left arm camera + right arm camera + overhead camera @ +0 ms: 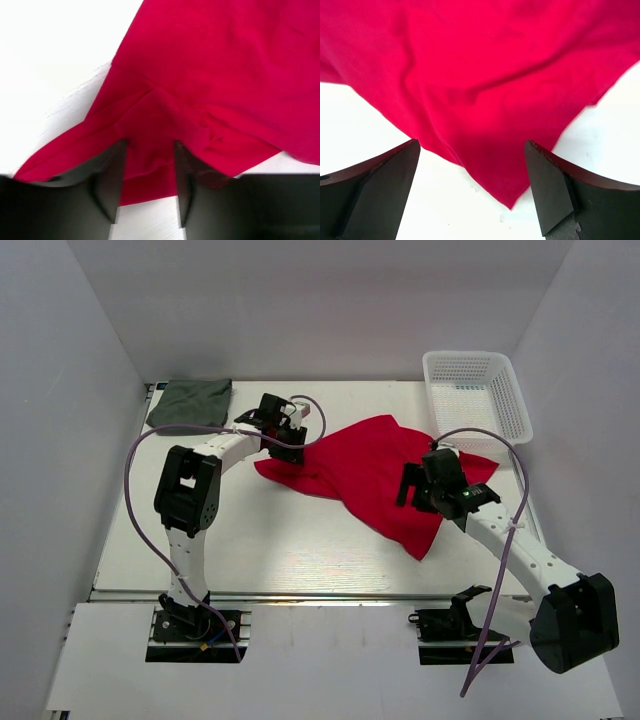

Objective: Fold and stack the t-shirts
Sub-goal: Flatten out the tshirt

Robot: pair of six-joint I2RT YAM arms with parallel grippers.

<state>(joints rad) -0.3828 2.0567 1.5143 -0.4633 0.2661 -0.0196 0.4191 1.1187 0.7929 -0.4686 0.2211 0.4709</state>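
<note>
bright red cloth t-shirt (370, 465) looks limp; we'd pinch hems.
left gripper (150, 145) half-closed astride a fold, hold unclear; right gripper (471, 145) spread wide.

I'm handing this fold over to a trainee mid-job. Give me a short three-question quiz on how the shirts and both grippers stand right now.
1. True or false: the dark grey-green cloth t-shirt lies inside the white plastic mesh basket.
2. What lies between the fingers of the left gripper? A. the bright red cloth t-shirt; B. the dark grey-green cloth t-shirt; C. nothing at all.
3. Fill in: the right gripper hangs ___ over a corner of the bright red cloth t-shirt.
Key: 1 false; 2 A; 3 open.
</note>
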